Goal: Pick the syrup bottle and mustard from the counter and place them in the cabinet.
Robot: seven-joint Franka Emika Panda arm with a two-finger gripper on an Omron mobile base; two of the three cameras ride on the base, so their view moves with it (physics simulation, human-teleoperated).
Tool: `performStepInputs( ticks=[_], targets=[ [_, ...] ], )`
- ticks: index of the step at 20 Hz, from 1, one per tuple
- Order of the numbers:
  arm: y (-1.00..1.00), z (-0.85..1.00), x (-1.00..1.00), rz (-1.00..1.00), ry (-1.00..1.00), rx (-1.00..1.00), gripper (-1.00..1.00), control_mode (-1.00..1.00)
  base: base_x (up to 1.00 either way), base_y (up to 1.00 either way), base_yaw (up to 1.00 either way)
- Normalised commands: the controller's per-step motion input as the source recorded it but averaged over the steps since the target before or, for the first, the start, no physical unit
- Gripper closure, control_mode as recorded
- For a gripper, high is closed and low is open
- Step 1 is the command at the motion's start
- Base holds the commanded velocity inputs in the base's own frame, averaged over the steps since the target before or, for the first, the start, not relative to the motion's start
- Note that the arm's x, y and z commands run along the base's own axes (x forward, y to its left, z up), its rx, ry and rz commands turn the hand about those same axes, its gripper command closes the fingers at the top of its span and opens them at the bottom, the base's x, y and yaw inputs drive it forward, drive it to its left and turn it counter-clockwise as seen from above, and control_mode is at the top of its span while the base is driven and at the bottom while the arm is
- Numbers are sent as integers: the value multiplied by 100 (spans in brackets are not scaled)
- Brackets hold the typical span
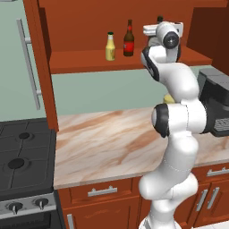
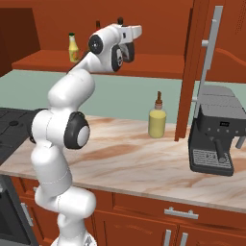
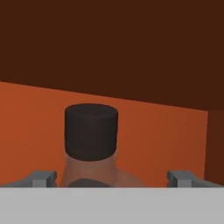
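At the left is 1 black gas stove [image 1: 22,156], and beside it runs the beige-pink marbled stone tabletop [image 1: 103,143]. Above, on the single broad shelf of the reddish-brown open-fronted wooden wall cabinet [image 1: 80,62], stands 1 small yellow squeeze bottle of mustard with a green cap [image 1: 110,47]. Just beside it is 1 slim brown bottle with a red label [image 1: 129,40], which is no part of the job. Further right, the arm reaches up into the cabinet. In the hand view its tool [image 3: 112,178] is spread wide, its 2 fingertips [image 3: 43,178] standing clear on either side of the dark cap and brown neck of 1 dark brown syrup bottle [image 3: 91,131], touching neither. The bottle's body and foot are hidden, so I cannot tell whether it sits flat on the shelf board. With the mustard on the shelf and the syrup bottle inside the cabinet between open jaws, the step in hand looks like the release of the second item. The next move calls for drawing the tool straight back from the neck, without brushing the cap or tipping the bottle. Further right on the tabletop stand 1 bigger dull-yellow bottle with a brown neck [image 2: 157,122] and 1 dark grey coffee machine [image 2: 214,139].
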Motion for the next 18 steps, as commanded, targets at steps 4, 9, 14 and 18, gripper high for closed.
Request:
performStepInputs(
  ticks=[4,9,14,18],
  targets=[
    [1,4,8,-4,5,0,-100,-100,0,0,0],
    [0,-7,65,-6,8,-1,-100,-100,0,0,0],
    [0,-3,-34,-1,9,-1,-100,-100,0,0,0],
    [-3,-34,-90,2,0,-5,-100,-100,0,0,0]
  ],
)
